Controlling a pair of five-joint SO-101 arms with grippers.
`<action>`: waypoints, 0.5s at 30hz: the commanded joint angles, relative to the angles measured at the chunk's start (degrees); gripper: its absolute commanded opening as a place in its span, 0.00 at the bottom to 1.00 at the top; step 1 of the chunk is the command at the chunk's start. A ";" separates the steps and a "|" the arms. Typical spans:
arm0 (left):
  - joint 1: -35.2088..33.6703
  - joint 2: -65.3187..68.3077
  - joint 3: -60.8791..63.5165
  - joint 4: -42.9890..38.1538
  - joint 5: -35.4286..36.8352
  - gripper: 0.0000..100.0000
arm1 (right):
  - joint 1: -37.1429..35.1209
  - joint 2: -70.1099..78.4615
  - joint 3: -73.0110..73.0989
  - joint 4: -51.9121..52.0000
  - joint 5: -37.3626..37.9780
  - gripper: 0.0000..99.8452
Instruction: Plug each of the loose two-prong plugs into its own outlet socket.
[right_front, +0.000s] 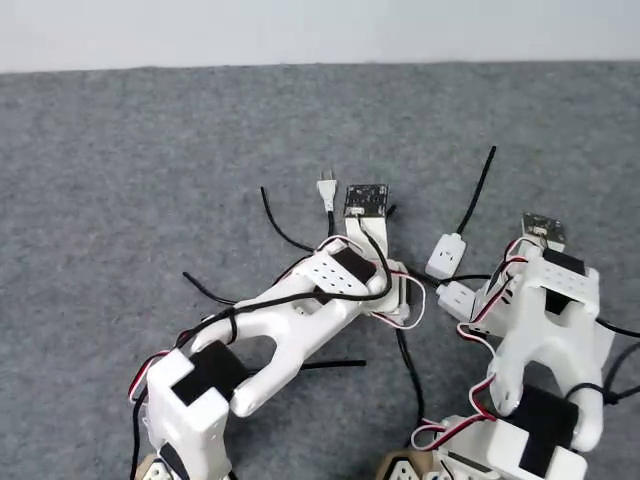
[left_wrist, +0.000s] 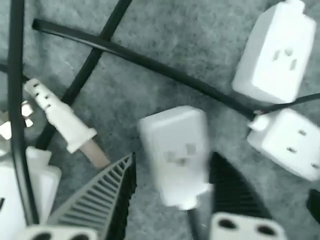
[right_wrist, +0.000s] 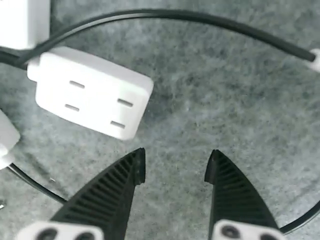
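Plug (left_wrist: 60, 117), a slim white plastic one with a ribbed neck and bare flat prongs, is lying on the grey, felt-like worktop (right_front: 150, 150) just beside the middle socket (left_wrist: 175, 152) and apart from it. The prongs are sitting in no slot.

The middle socket is a rounded white block with a black cord (left_wrist: 192, 222) leaving one end. It is lying between the two black, ribbed, wedge-shaped fingers (left_wrist: 115, 195) of the left end effector (left_wrist: 172, 162). The fingers are standing apart, one on each side of the block with a thin gap showing on both sides, so they are straddling it rather than clamping it.

Near the middle socket, on the side away from the plug, two more white blocks are lying close together: a three-hole socket (left_wrist: 277, 55) and a slotted socket (left_wrist: 287, 145). A thin black cable (left_wrist: 150, 62) is running across the fabric between them and the plug.

The right end effector (right_wrist: 175, 162) is hanging over bare grey fabric with its ribbed fingers (right_wrist: 107, 192) spread wide and gripping nothing. A boxy white socket with four slots (right_wrist: 90, 92) is lying near its fingertips without touching them.
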 joint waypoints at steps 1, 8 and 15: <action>0.18 -0.53 -2.68 0.53 0.26 0.07 | 1.10 -2.24 -0.18 -0.48 -0.53 0.20; 0.79 -0.53 -2.68 0.88 -2.37 0.05 | 1.10 -2.24 -0.18 -0.40 -0.44 0.20; 2.02 -1.14 -4.18 3.43 -6.15 0.13 | 1.10 -2.24 0.62 -1.71 -0.35 0.20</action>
